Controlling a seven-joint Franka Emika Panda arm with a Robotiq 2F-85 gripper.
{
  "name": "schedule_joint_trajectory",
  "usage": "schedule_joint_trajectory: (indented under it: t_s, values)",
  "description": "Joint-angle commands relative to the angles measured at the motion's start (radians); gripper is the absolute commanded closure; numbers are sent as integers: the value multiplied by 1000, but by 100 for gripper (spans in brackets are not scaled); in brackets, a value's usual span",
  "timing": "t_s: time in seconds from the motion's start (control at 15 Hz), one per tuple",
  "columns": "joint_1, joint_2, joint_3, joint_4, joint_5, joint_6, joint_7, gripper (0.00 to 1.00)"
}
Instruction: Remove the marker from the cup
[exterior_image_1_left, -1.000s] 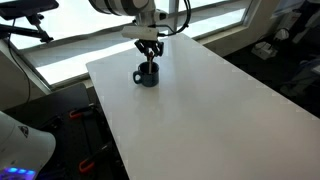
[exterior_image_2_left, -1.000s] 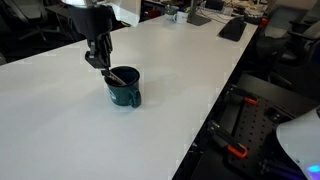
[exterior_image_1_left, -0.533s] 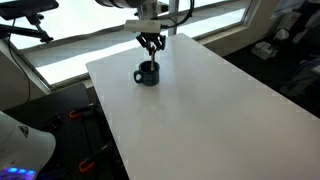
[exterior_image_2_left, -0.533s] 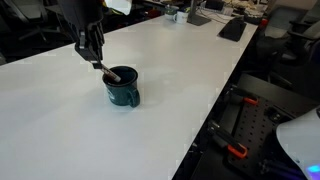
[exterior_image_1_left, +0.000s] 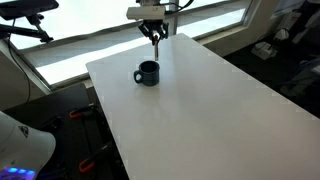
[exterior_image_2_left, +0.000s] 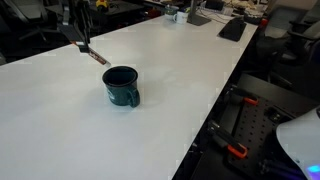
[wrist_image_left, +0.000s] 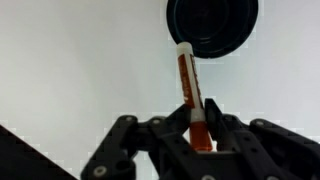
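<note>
The dark mug (exterior_image_1_left: 147, 73) stands on the white table, also seen in an exterior view (exterior_image_2_left: 121, 86) and from above in the wrist view (wrist_image_left: 211, 22). My gripper (exterior_image_1_left: 154, 31) is lifted well above the mug and is shut on the reddish marker (wrist_image_left: 189, 95). The marker hangs from the jaws (wrist_image_left: 197, 125), fully out of the mug, its tip pointing down toward it. In an exterior view the marker (exterior_image_2_left: 95, 54) shows slanted in the air up and to the left of the mug, with the gripper (exterior_image_2_left: 80, 40) at the frame's top edge.
The white table (exterior_image_1_left: 190, 110) is bare around the mug. A window ledge (exterior_image_1_left: 70, 50) runs behind it. Desks with a keyboard (exterior_image_2_left: 233, 28) and clutter lie beyond the far end. Dark equipment (exterior_image_2_left: 245, 130) stands off the table's side.
My gripper has risen with the marker in it. The marker has come up out of the mug, which stayed in place.
</note>
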Motion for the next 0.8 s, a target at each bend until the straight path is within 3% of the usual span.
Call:
schedule_joint_trajectory:
  t_s: [0.0,0.33,0.73]
  values:
    - [-11,-62,3,27,12,-52,-28,95]
    - [-18,-33,-44,102,-41,-124,8,95]
    - [-55,111,-136,181,-116,-189,43,95]
